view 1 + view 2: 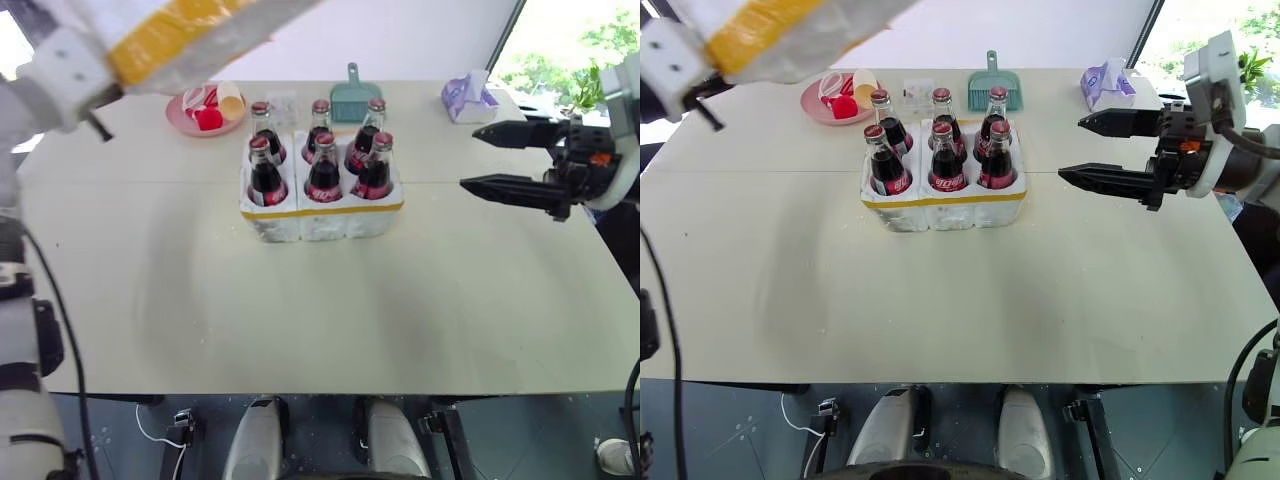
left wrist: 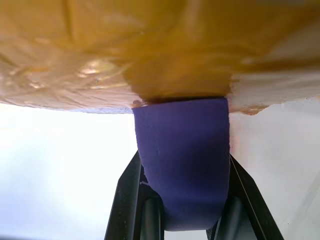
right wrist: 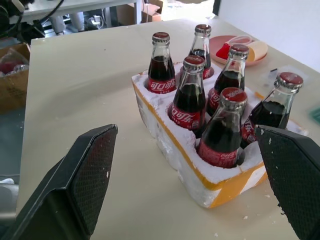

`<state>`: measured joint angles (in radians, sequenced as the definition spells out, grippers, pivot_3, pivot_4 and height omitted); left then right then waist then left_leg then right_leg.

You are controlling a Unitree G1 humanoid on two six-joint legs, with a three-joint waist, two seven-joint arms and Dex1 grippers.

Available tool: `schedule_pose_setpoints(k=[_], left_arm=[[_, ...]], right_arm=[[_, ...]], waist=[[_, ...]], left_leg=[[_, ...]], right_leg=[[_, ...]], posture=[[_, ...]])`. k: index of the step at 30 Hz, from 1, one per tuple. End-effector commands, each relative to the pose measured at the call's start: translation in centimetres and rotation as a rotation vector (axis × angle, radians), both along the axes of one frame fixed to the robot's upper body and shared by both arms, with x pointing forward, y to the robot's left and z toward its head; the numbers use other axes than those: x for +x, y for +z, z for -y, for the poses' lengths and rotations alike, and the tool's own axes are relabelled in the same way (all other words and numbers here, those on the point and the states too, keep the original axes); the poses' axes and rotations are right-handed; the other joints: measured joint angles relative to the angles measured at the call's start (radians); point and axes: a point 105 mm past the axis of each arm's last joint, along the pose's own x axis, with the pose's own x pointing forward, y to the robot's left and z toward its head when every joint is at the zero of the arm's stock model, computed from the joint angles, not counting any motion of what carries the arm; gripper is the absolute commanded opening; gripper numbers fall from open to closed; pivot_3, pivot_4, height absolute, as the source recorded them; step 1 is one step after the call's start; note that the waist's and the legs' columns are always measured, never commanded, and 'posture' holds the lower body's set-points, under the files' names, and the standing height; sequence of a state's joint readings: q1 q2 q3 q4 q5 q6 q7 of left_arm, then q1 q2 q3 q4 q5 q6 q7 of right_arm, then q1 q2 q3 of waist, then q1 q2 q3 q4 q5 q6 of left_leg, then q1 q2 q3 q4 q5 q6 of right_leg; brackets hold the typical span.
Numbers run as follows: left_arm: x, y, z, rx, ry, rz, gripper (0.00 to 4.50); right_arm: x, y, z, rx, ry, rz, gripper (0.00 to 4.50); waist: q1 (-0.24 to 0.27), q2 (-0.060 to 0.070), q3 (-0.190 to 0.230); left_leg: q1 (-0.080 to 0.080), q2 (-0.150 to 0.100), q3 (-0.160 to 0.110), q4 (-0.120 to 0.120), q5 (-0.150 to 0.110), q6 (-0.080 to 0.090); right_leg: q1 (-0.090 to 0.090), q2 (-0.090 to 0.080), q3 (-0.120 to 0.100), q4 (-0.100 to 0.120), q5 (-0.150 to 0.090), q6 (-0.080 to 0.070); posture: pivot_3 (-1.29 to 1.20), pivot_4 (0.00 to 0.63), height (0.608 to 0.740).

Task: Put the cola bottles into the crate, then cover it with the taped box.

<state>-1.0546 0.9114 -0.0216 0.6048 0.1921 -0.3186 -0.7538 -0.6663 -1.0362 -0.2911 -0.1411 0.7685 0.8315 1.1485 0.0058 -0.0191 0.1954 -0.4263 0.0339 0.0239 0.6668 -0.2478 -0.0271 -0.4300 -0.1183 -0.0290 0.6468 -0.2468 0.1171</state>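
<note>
Several cola bottles [image 1: 324, 170] stand upright in the wells of the crate [image 1: 320, 215], a low white block with a yellow band, at the table's far middle. The taped box [image 1: 170, 35] hangs tilted in the air at the upper left, above and to the left of the crate. In the left wrist view my left gripper [image 2: 183, 155] is shut on a purple strap [image 2: 182, 150] fixed under the box's yellow tape [image 2: 150, 50]. My right gripper [image 1: 469, 159] hovers open to the right of the crate, pointing at it, with nothing between its fingers [image 3: 75, 185].
Behind the crate lie a pink plate [image 1: 205, 108] with small red and yellow items, a clear small container [image 1: 283, 103] and a teal dustpan [image 1: 350, 100]. A purple-and-white tissue pack [image 1: 468, 98] sits far right. The beige table [image 1: 300, 320] stretches bare toward its front edge.
</note>
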Motion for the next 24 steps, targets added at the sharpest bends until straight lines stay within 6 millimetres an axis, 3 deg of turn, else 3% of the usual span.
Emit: schedule_pose_setpoints(k=[1, 6, 11, 17, 24], left_arm=[[-0.3, 1.1, 2.0, 0.242, 0.024, 0.169, 0.55], [0.2, -1.7, 3.0, 0.487, 0.036, 0.220, 0.55], [-0.7, -3.4, 5.4, 0.492, -0.053, 0.246, 0.55], [-1.6, -2.8, 5.6, 0.480, -0.023, 0.272, 0.55], [-1.9, -5.4, 6.4, 0.634, -0.018, 0.270, 0.55]], right_arm=[[-0.9, 1.5, 0.3, 0.035, -0.016, 0.061, 4.50], [-1.3, 1.6, 0.6, 0.045, -0.040, 0.064, 4.50], [-1.2, 1.7, 0.9, 0.069, -0.063, 0.063, 4.50], [-0.9, 1.3, 0.7, 0.073, -0.065, 0.057, 4.50], [-0.7, 0.9, 0.7, 0.065, -0.062, 0.053, 4.50]], waist=[[-0.004, 0.000, 0.000], [-0.002, 0.000, 0.000], [0.006, 0.000, 0.000], [0.007, 0.000, 0.000], [0.005, 0.000, 0.000]], left_leg=[[0.000, 0.000, 0.000, 0.000, 0.000, 0.000], [0.001, 0.000, 0.000, 0.000, 0.000, 0.000], [0.000, 0.000, 0.000, 0.000, 0.000, 0.000], [0.000, 0.000, 0.000, 0.001, 0.000, 0.000], [0.001, 0.000, 0.000, 0.000, 0.000, 0.000]], right_leg=[[0.000, 0.000, 0.000, 0.000, 0.000, 0.000], [0.000, 0.000, 0.000, 0.000, 0.000, 0.000], [0.000, 0.000, 0.000, -0.001, 0.000, 0.000], [0.000, 0.000, 0.000, -0.001, 0.000, 0.000], [0.000, 0.000, 0.000, -0.001, 0.000, 0.000]], posture=[[0.00, 0.150, 0.736], [0.00, 0.150, 0.736], [0.00, 0.150, 0.736], [0.00, 0.150, 0.736], [0.00, 0.150, 0.736]])
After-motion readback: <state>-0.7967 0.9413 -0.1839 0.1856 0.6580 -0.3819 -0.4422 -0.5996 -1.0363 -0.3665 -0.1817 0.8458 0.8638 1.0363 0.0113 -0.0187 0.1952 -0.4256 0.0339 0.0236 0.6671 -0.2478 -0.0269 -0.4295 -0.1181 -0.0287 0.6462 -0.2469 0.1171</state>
